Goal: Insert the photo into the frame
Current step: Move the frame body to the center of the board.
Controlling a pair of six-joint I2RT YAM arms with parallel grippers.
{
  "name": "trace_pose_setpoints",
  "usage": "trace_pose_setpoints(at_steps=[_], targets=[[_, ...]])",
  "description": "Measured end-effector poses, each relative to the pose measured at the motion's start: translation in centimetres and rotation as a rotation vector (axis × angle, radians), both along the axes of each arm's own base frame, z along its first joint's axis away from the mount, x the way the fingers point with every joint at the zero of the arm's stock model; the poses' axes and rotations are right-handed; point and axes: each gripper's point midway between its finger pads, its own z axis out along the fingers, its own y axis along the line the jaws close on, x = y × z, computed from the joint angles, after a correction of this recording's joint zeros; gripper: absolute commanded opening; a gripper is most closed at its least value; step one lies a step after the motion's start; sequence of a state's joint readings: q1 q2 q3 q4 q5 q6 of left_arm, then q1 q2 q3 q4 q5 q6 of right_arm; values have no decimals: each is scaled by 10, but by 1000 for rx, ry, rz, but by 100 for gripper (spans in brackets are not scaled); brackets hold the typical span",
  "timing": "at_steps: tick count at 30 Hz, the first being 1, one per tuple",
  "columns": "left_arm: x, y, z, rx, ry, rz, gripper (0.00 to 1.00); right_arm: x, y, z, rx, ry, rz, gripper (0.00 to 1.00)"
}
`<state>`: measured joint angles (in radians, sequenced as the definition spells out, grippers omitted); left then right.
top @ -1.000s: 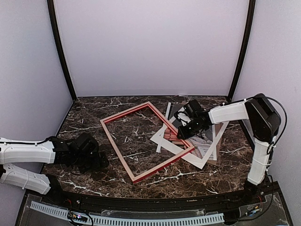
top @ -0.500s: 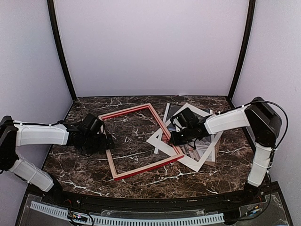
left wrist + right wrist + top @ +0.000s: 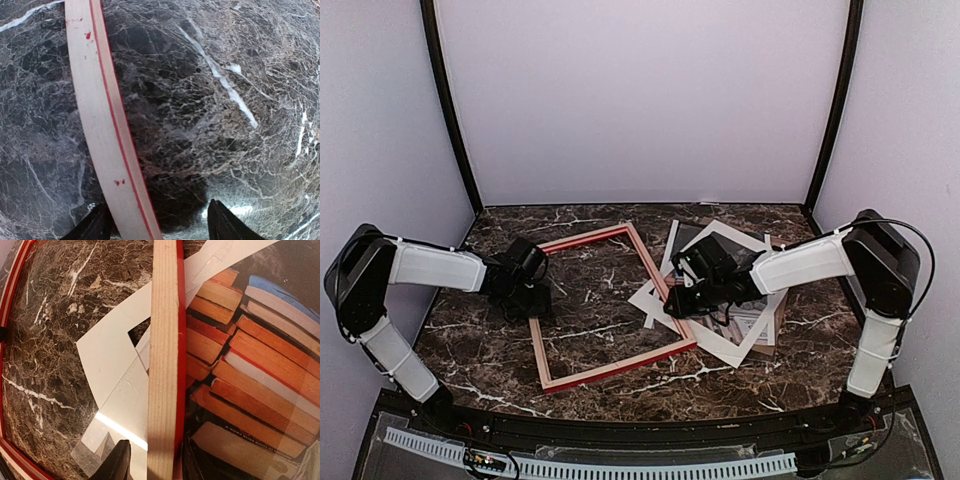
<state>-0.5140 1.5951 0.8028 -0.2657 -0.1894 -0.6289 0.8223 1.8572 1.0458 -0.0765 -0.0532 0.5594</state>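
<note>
Frame [image 3: 620, 365] lies back-up on worktop [image 3: 610, 290], right rail overlapping photo [image 3: 250, 365] and mat [image 3: 115, 365]. 2 arms flank opposite rails: left jaws apart astride one, right jaws loose astride other, likely to shift it.

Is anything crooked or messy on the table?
Yes. The red frame lies crooked on the table. Its right side rests on top of the white mat and the photo of books instead of sitting around them. Those sheets sit in a messy, fanned-out pile.
</note>
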Motion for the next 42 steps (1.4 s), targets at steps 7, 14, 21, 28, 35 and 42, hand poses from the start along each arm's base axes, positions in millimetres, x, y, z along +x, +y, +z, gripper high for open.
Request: trace_pose_setpoints(at_steps=[7,14,21,28,35,42], targets=[[6,30,-3,76,9,21,49,0,-11,24,-14,-38,-7,62],[22,69,3,178,-1,37,39,26,-65,44,-36,-73,-117,65],[52,99,8,270,-1,15,38,39,-99,39,-82,-59,-170,66],[81,129,9,359,-9,-31,39,47,-139,33,-114,-35,-241,67],[111,136,12,468,-39,-136,43,55,-168,44,-120,-49,-307,68],[118,132,11,474,-21,-185,73,58,-199,38,-161,-32,-373,73]])
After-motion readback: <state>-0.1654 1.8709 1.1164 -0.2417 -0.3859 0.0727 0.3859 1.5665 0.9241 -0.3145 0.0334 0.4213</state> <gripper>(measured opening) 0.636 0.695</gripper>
